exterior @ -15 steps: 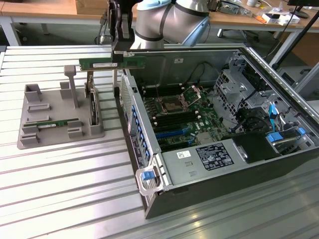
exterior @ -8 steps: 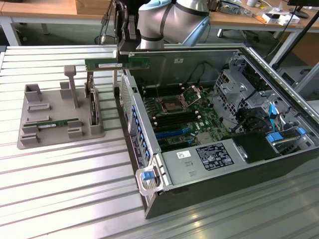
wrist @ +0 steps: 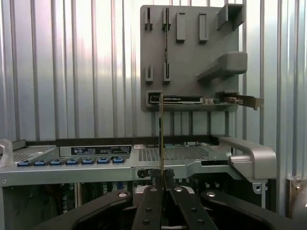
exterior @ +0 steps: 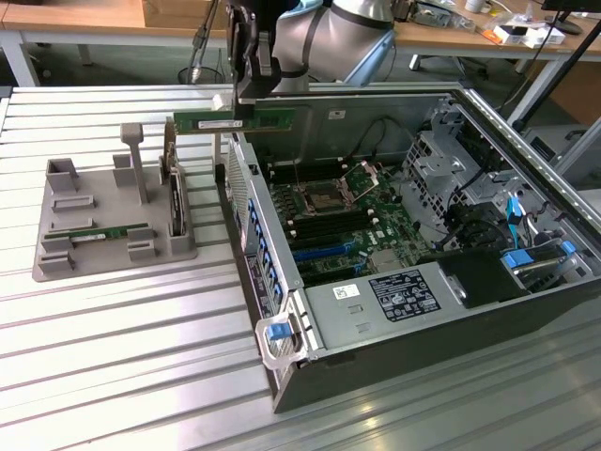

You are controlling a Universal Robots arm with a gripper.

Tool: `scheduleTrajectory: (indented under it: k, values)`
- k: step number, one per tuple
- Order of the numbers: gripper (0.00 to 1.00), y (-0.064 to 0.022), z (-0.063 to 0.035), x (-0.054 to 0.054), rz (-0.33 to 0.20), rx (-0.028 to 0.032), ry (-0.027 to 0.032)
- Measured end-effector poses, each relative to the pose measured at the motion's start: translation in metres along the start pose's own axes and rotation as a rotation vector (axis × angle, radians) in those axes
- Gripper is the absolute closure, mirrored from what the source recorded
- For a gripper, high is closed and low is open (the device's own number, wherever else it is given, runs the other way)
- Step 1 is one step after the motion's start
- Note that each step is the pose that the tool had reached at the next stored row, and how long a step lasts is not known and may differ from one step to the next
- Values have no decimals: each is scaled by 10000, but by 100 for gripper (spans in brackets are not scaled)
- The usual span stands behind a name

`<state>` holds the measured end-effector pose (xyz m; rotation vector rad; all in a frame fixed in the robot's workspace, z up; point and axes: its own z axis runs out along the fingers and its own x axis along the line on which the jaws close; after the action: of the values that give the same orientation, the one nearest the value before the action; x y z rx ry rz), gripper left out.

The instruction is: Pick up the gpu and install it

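Ribbed metal worktop [exterior: 113,357] is filling the foreground, with wooden desks [exterior: 75,19] running along the back of the room.

At the end of the arm [exterior: 347,33] the jaws are pinching a memory stick [exterior: 211,123] by its upper edge, closed tight on the thin board, so the green stick is hanging clear in the air below them. Its long axis is lying level and running from the exterior view's left to the exterior view's right, with the white label facing that camera. In the wrist view the memory stick [wrist: 161,129] is showing edge-on as a thin line reaching straight out from between the jaws.

Just under the stick, the near wall of the open computer case [exterior: 310,395] is passing beneath it: one end is hanging over the worktop, the other over the case's interior. Further out, the motherboard [exterior: 366,225] is lying flat inside the case, lower than the stick and toward the exterior view's right, its long slots [exterior: 315,228] running in much the same direction as the board, by my judgement.

On the other side, toward the exterior view's left, the grey fixture tray [exterior: 56,258] is sitting well apart from the jaws, carrying a second green stick [exterior: 108,232] standing on its long edge and an upright dark card [exterior: 175,193] at its edge nearest the case.
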<state>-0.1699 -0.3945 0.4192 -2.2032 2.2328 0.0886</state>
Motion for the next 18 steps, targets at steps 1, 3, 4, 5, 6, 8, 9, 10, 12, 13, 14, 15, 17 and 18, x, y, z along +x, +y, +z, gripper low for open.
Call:
scheduleTrajectory:
  k: [1,3,4,5,6,8,9,10,12,13,14,15,17,18]
  values:
    - [88,-20,1,0,0,0,0]
    - [88,-42,3,0,1,0,0]
    - [88,-55,4,-1,1,0,0]
    - [88,-76,6,-1,0,1,1]
    - [88,-96,7,-1,1,0,1]
    - [88,-127,9,-1,0,1,1]
    - [88,-136,10,-1,0,0,1]
    - [88,-150,11,-1,0,1,1]
    - [88,-168,13,-2,0,0,2]
    - [88,-183,14,-2,0,0,2]
    - [88,-199,16,-2,1,0,2]
    - [88,-224,18,-2,0,0,3]
    - [88,-248,20,-2,1,0,4]
    - [88,-264,22,-2,1,0,4]
